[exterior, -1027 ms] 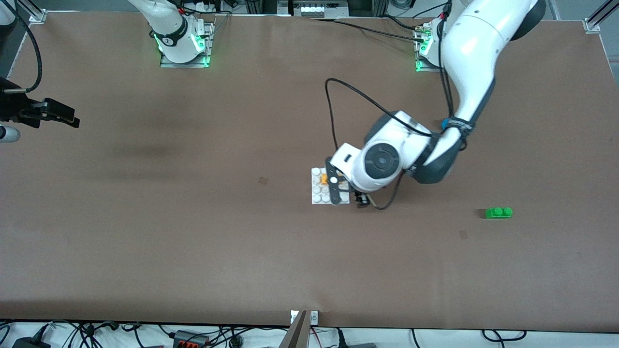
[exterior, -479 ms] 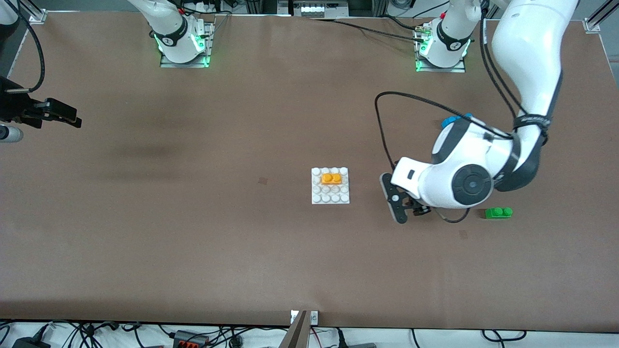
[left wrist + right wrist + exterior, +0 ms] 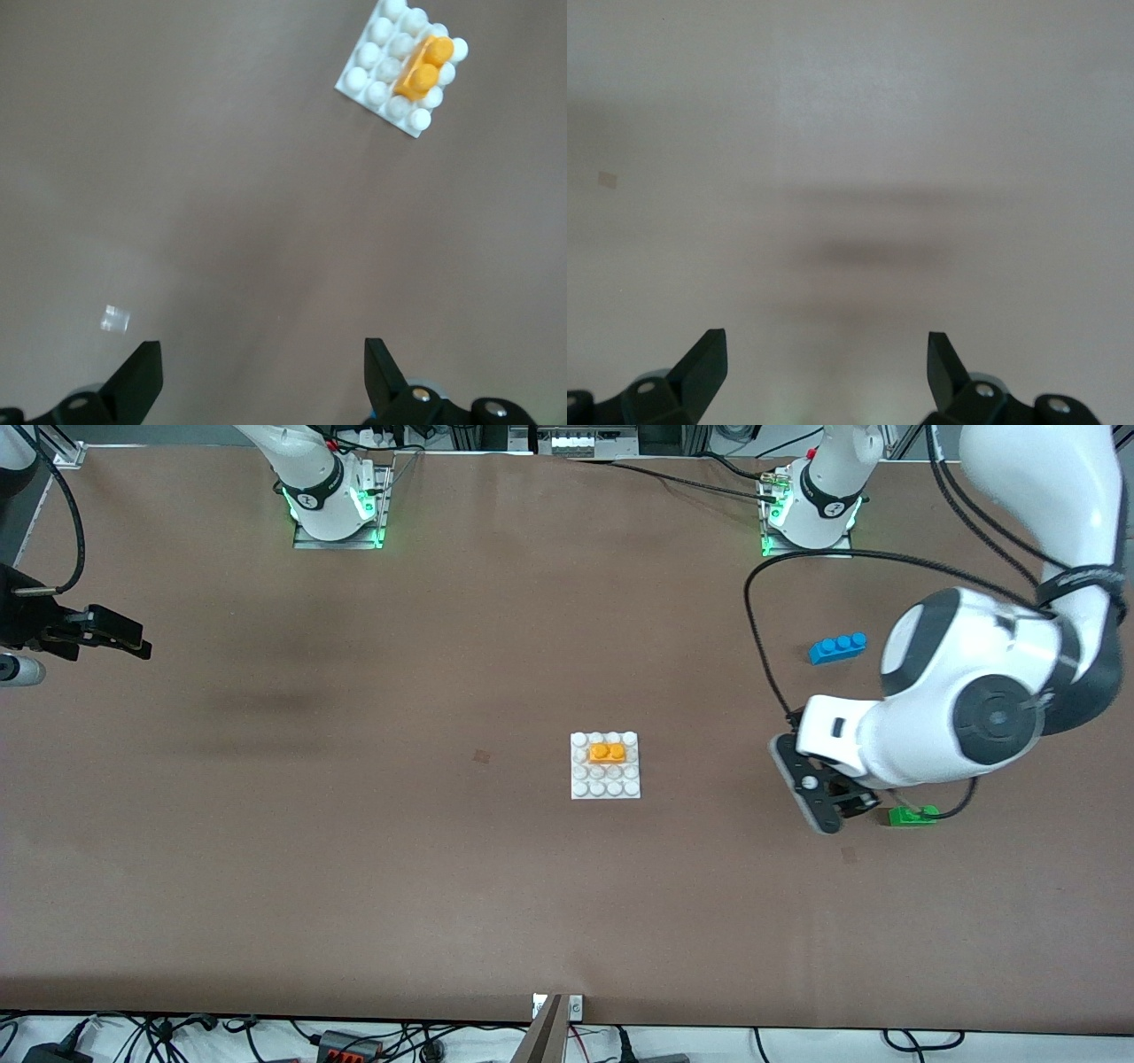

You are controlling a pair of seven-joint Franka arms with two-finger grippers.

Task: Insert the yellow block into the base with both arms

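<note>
The yellow block (image 3: 608, 752) sits on the white base (image 3: 605, 786) in the middle of the table, in the stud rows farther from the front camera. Both also show in the left wrist view, the yellow block (image 3: 423, 71) on the base (image 3: 376, 75). My left gripper (image 3: 846, 804) is open and empty, up over bare table between the base and the green brick, well apart from the base. In its wrist view the left gripper (image 3: 263, 372) holds nothing. My right gripper (image 3: 124, 638) waits at the right arm's end of the table, and in its wrist view the right gripper (image 3: 827, 367) is open and empty.
A green two-stud brick (image 3: 914, 815) lies beside the left gripper, toward the left arm's end. A blue three-stud brick (image 3: 837, 647) lies farther from the front camera than the green one. A small pale speck (image 3: 115, 318) lies on the table.
My left arm has swung from over the base toward its own end of the table, leaving the yellow block on the base and uncovering the blue brick. The right arm has not moved.
</note>
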